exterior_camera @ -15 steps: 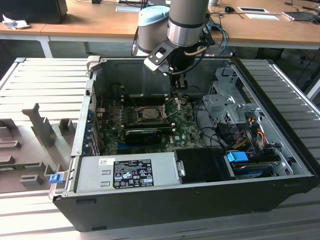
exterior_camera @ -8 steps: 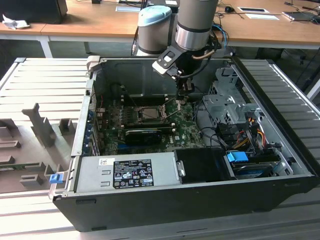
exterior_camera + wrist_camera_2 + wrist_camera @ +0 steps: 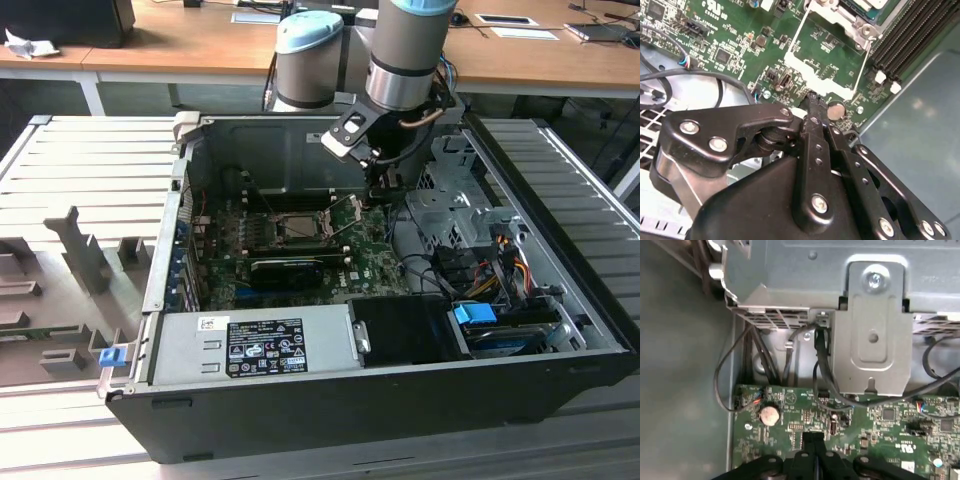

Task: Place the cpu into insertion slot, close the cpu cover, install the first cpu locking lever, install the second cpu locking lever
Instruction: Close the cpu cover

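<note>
Insertion slot (image 3: 865,7) in full view from outside, CPU visible in it.

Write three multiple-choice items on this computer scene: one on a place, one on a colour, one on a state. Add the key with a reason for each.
1. Relative to the computer case, the gripper is:
A. outside it, on the exterior view's left
B. inside it, above the circuit board, on the exterior view's right of the socket
C. high above it, well clear

2. The circuit board is:
A. red
B. blue
C. green

3. The computer case is:
A. open, with its insides showing
B. shut with a panel
C. standing upright on its end

Key:
1 B: the arm reaches down between the case walls, beside the socket.
2 C: the board looks green in both wrist views.
3 A: the board lies in plain sight from above.
</note>
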You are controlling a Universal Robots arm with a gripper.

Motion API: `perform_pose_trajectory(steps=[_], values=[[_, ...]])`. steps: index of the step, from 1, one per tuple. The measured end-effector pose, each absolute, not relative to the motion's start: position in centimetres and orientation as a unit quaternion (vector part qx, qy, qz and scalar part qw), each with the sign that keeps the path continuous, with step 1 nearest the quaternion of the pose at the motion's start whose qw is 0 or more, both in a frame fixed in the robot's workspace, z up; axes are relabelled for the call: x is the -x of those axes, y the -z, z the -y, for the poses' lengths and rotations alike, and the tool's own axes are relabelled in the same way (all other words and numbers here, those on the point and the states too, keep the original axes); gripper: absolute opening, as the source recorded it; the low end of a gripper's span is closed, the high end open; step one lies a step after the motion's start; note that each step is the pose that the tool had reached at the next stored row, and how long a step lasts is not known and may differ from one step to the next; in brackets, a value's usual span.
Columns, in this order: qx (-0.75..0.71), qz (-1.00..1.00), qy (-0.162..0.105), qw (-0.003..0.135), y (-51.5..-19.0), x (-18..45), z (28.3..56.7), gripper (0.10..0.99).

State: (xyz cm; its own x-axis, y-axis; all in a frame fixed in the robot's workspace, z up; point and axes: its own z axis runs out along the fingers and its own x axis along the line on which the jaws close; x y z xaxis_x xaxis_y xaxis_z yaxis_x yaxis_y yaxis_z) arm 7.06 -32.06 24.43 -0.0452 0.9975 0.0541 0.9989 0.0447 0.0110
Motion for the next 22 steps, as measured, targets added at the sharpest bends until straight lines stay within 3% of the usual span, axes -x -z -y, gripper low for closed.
perform_pose_trajectory(steps=[22], values=[[0.691, 0.723, 0.023, 0.016, -24.3, -3.0, 32.2, 0.106]])
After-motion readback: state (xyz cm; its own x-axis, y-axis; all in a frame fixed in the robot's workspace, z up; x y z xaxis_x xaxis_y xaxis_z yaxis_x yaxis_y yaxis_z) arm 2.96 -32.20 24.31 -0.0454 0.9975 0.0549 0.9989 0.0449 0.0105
